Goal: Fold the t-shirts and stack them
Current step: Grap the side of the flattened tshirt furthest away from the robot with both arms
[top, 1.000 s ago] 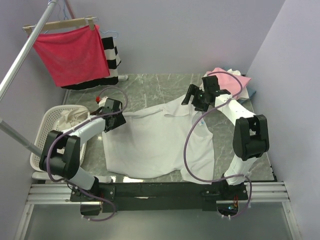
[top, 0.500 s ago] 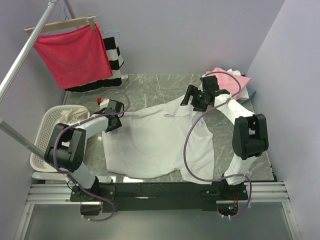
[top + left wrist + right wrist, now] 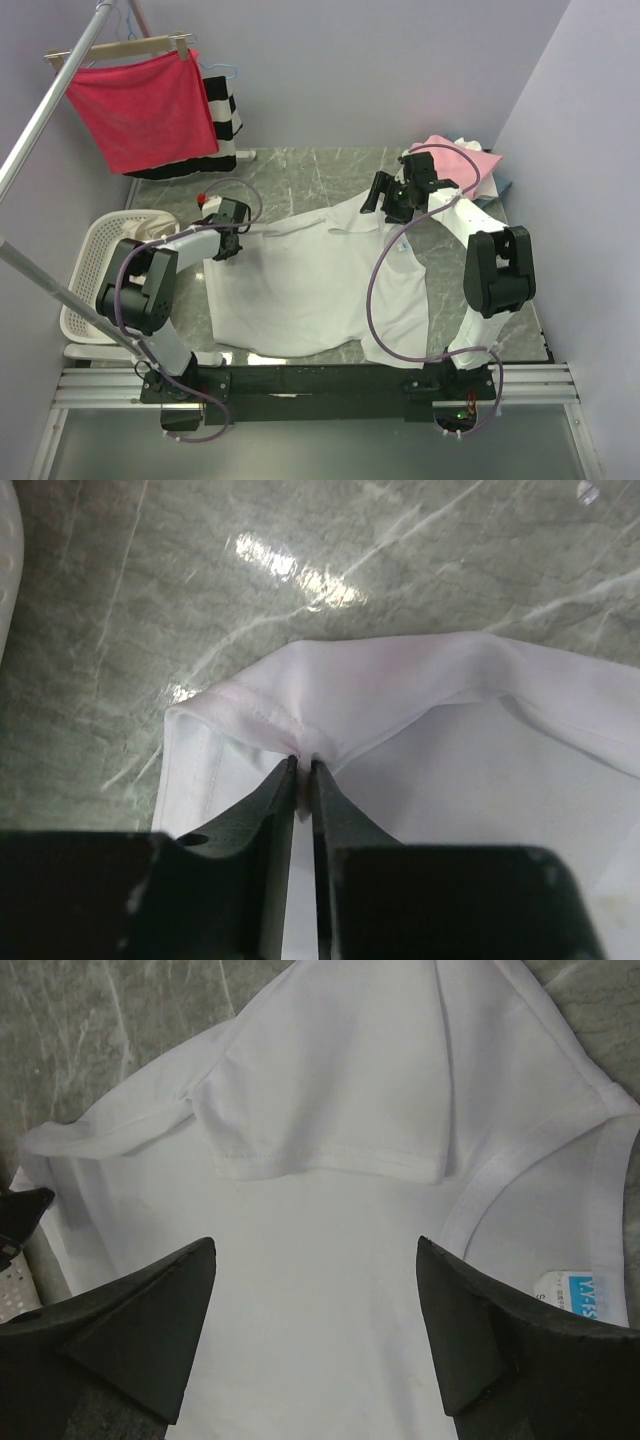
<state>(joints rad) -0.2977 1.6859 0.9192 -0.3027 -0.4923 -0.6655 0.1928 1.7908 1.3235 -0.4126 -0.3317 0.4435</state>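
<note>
White t-shirt [image 3: 310, 290]: lies spread across middle of marble table [image 3: 300, 175], collar end toward far right.
Left gripper [image 3: 303, 765]: sits at shirt's far left corner; jaws closed to a sliver, pinches a raised fold of stitched edge; cloth puckers at the tips.
Right gripper [image 3: 315, 1250]: hovers over collar end; jaws spread wide, grips nothing. Below it, a sleeve folded back onto the body, neck label [image 3: 600, 1295] at right edge of wrist view.
Pink t-shirt [image 3: 462, 158]: rests at table's far right corner, beyond right gripper.
Basket [image 3: 95, 255]: stands left of table, beside left arm.
Red cloth [image 3: 145, 105], striped garment [image 3: 228, 115] just behind it: hang at far left.
</note>
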